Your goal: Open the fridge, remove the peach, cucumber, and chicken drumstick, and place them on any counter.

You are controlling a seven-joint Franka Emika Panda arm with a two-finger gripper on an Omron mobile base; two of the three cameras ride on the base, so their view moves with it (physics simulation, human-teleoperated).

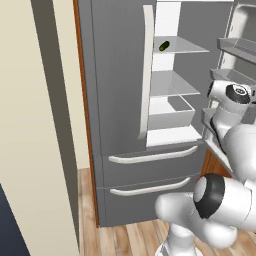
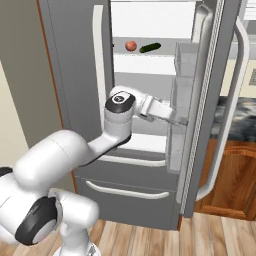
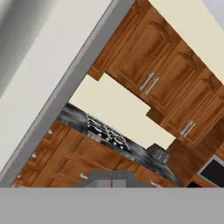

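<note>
The dark grey fridge (image 1: 117, 75) (image 2: 70, 60) has its left door closed and its right door (image 2: 212, 100) swung wide open. On an upper shelf lie the round red-orange peach (image 2: 131, 46) and, just to its right, the dark green cucumber (image 2: 150, 48) (image 1: 163, 46). The chicken drumstick is hidden. My arm reaches across the open compartment, well below that shelf. My gripper (image 2: 176, 119) is at the inner side of the open door, beside its bins. It is shut and holds nothing that I can see; its fingertips are hidden.
Door bins (image 2: 180, 90) jut from the open door close to my hand. Two lower drawers (image 1: 150, 172) are closed. A marbled counter (image 2: 245, 117) (image 3: 140, 151) on brown cabinets lies beyond the door, carrying a stove top (image 3: 107, 131) and a toaster (image 3: 158, 153). A beige wall (image 1: 35, 125) stands left.
</note>
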